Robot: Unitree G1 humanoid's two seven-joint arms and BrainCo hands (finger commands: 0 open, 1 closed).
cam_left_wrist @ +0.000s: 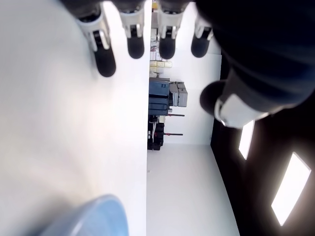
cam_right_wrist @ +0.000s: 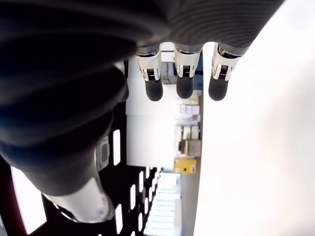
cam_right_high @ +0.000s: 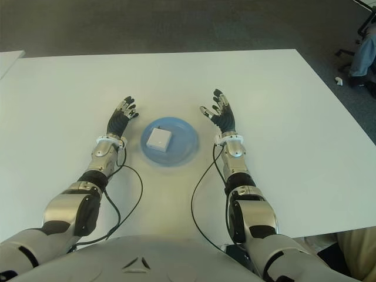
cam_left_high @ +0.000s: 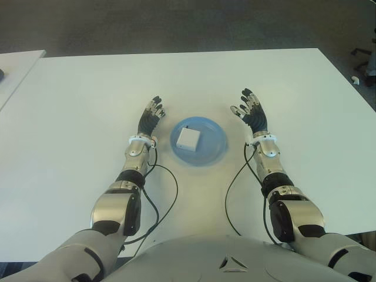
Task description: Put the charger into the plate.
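Left hand [cam_left_wrist: 197, 54] seen close from the wrist, fingers [cam_left_wrist: 105, 60] extended and spread, holding nothing. Four dark fingertips side by side over the white table [cam_left_wrist: 59, 128]; thumb [cam_left_wrist: 216, 98] set apart from them, off the table side. Blurred curved edge of the blue plate [cam_left_wrist: 93, 219] on the table, well apart from the fingertips. Beyond the table edge: white room wall, dark blue-grey cabinet or equipment stack [cam_left_wrist: 165, 96], bright ceiling light panels [cam_left_wrist: 290, 187].

Round blue plate [cam_left_wrist: 93, 219] blurred and cropped in left wrist view; white square charger's [cam_left_high: 188, 138] ports too small to tell.
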